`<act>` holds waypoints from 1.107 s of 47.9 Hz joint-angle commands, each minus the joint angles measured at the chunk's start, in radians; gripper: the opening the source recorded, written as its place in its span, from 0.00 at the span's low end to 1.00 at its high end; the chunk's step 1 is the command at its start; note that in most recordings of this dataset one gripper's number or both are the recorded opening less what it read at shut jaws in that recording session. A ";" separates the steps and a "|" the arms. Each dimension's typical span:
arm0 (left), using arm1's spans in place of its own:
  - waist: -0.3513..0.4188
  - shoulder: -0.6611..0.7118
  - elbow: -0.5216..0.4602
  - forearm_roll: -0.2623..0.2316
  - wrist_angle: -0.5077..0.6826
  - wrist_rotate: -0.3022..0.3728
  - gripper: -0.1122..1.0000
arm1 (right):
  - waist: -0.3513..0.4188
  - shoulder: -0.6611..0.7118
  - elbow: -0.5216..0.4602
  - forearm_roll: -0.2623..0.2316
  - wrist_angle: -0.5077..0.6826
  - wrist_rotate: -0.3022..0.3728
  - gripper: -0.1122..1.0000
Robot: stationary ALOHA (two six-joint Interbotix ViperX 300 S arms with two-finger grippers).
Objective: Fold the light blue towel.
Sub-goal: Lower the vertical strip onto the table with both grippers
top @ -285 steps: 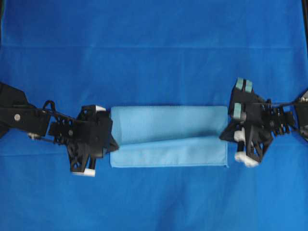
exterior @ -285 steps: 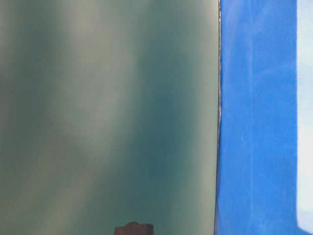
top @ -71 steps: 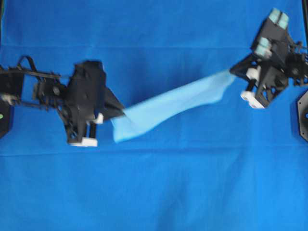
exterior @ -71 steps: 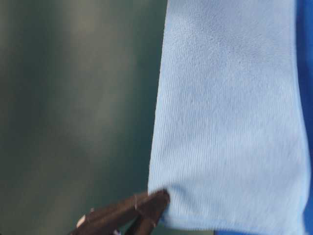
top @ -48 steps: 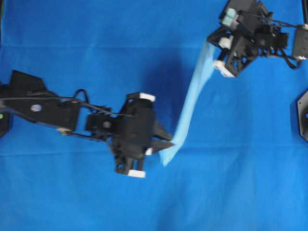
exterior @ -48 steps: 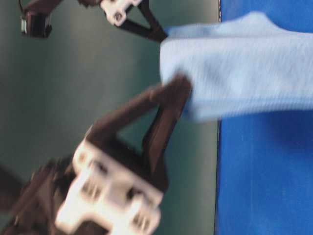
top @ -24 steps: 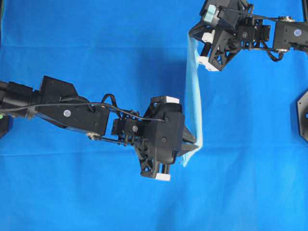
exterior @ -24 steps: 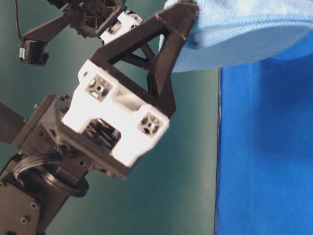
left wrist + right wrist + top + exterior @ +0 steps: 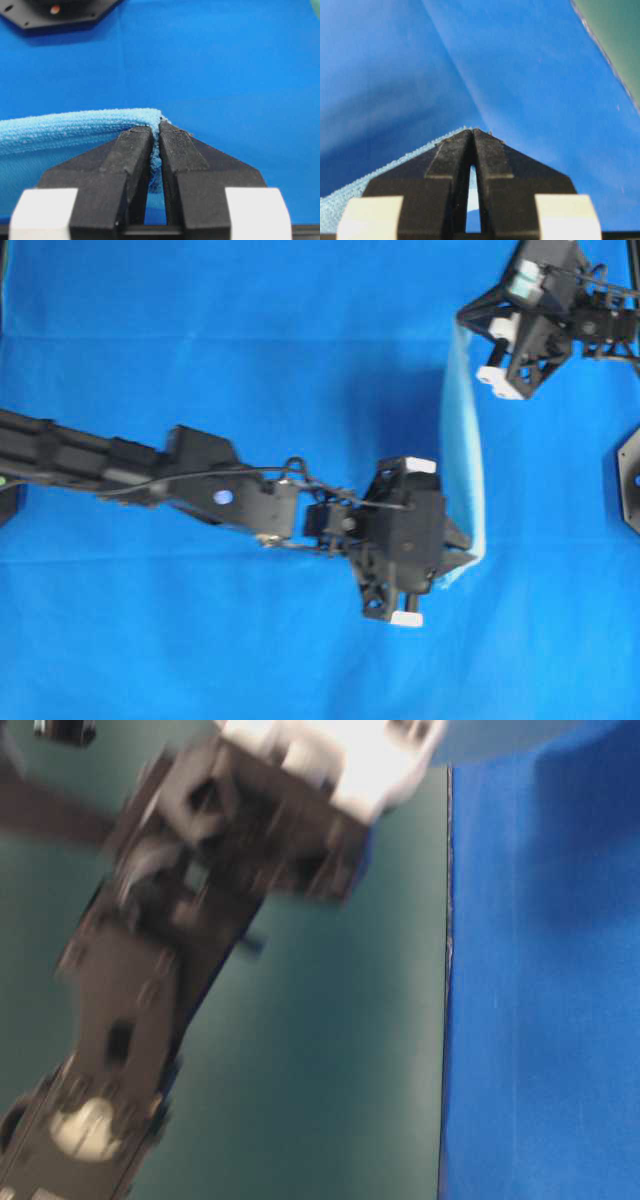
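Towel: the thin, pale sky-blue microfibre towel hangs off the table as a narrow folded strip, strung between the two grippers, running from upper right down to the lower middle-right in the overhead view.
Towel, lower end: it bends into a small hook at the left gripper's tips, where the cloth edge looks fuzzy and finely looped in the left wrist view.
Left gripper: the black two-fingered left gripper has its fingers pressed together, pinching the towel's lower corner; a sliver of cloth shows between them in the left wrist view.
Left arm: the long black arm reaches from the left edge far across the middle of the overhead view.
Right gripper: the black right gripper at the upper right has its fingers clamped together on the towel's upper end; pale fringe peeks out at the tips in the right wrist view.
Table covering: the saturated royal-blue table covering lies flat beneath, with a darker shadow under the towel.
Table-level view: blurred; a dark arm with a white part fills the upper left, probably the left arm, though I cannot tell for certain.
Background there: a dull green wall beside the blue covering.
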 commanded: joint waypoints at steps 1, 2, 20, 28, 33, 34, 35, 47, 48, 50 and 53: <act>-0.034 0.014 -0.089 0.000 -0.009 0.005 0.15 | -0.048 -0.035 0.006 -0.008 0.021 0.003 0.13; -0.032 0.020 -0.098 0.000 -0.009 0.006 0.15 | -0.048 -0.038 0.011 -0.008 0.026 0.003 0.13; -0.023 0.005 -0.018 -0.008 -0.012 -0.018 0.15 | -0.048 0.132 -0.028 -0.012 -0.044 -0.005 0.13; -0.040 -0.060 0.155 -0.014 -0.091 -0.098 0.15 | -0.048 0.281 -0.103 -0.012 -0.156 -0.003 0.13; -0.055 -0.110 0.285 -0.012 -0.169 -0.175 0.15 | -0.048 0.360 -0.156 -0.012 -0.192 -0.003 0.13; -0.058 -0.118 0.310 -0.014 -0.181 -0.187 0.15 | -0.048 0.374 -0.167 -0.011 -0.196 -0.003 0.13; -0.061 -0.126 0.330 -0.014 -0.193 -0.201 0.15 | -0.048 0.388 -0.178 -0.011 -0.199 -0.003 0.13; -0.098 -0.179 0.476 -0.014 -0.245 -0.305 0.15 | -0.040 0.499 -0.265 -0.008 -0.249 0.003 0.13; -0.100 -0.181 0.479 -0.014 -0.245 -0.307 0.15 | -0.038 0.503 -0.270 -0.009 -0.252 0.003 0.13; -0.100 -0.183 0.482 -0.012 -0.245 -0.308 0.15 | -0.037 0.511 -0.276 -0.008 -0.259 0.003 0.13; -0.100 -0.181 0.482 -0.014 -0.245 -0.308 0.15 | -0.035 0.520 -0.285 -0.009 -0.267 0.000 0.13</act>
